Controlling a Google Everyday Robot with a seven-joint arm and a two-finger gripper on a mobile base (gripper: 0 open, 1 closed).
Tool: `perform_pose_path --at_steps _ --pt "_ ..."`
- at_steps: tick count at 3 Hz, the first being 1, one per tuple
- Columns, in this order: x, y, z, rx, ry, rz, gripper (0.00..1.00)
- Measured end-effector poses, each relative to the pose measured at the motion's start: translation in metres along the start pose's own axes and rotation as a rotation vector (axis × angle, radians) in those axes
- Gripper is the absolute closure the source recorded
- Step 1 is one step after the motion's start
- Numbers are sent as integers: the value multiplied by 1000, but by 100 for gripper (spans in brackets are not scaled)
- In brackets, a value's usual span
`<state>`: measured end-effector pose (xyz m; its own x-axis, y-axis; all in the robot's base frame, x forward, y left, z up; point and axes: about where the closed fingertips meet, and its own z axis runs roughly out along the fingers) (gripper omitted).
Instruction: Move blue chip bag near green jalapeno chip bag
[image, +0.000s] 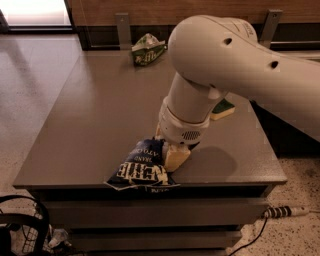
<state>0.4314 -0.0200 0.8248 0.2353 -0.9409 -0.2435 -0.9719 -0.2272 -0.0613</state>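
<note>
The blue chip bag (140, 168), dark navy with white block lettering, lies at the front edge of the grey table (100, 115), one corner hanging over it. My gripper (170, 152) points down onto the bag's right end, with a cream-coloured finger (176, 156) resting against it. The big white arm hides the rest of the gripper. The green jalapeno chip bag (147, 48), small, green and white, lies at the table's far edge, far from the blue bag.
A yellow sponge with a green top (223, 109) lies on the right of the table, partly behind the arm. A black wire basket stands on the floor at the lower left, and a power strip (282, 212) at the lower right.
</note>
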Motion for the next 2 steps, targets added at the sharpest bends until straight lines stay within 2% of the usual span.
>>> perform_pose_path --at_steps 1,2 --pt "0 0 -1 1 1 1 100" --pt "20 -17 -33 45 45 25 100"
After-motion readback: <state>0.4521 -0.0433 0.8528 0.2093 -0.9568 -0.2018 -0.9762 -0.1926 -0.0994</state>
